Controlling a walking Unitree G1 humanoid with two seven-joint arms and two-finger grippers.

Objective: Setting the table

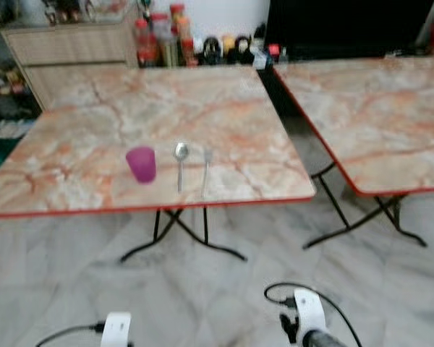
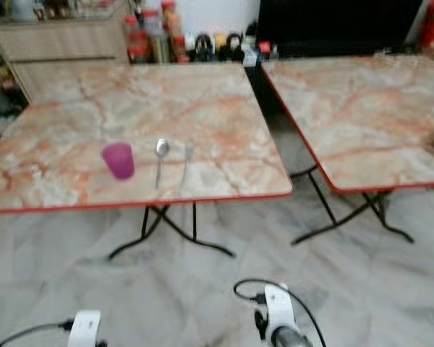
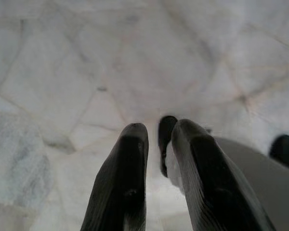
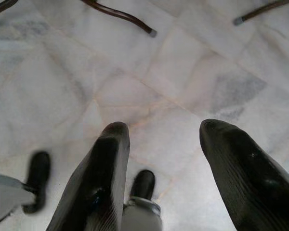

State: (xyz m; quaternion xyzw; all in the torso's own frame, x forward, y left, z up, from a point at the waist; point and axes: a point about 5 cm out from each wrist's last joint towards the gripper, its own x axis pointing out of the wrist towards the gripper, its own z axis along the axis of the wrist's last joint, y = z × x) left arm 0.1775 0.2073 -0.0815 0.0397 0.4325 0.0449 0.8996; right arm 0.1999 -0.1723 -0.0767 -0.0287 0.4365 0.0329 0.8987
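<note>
Ahead: two folding tables with marbled, red-edged tops stood side by side on a pale tiled floor (image 1: 202,289).
Near surface (image 1: 94,108): it carried a purple cup (image 1: 141,164), a spoon (image 1: 180,162) and a fork (image 1: 206,170), all close to the front edge.
Order: the cup stood on the robot's left, the spoon just beside it, and the fork just beside the spoon; both utensils lay with handles toward the front edge.
Second surface (image 1: 376,116): it stood to the right, apart from the first by a narrow gap.
Background: bottles and jars (image 1: 166,36) lined the wall beside a wooden cabinet (image 1: 65,50).
Left gripper (image 3: 159,137): it hung low over the floor, fingers (image 3: 127,183) nearly together, holding nothing.
Right gripper (image 4: 164,130): it also hung over the floor, fingers (image 4: 98,178) spread wide and empty.
</note>
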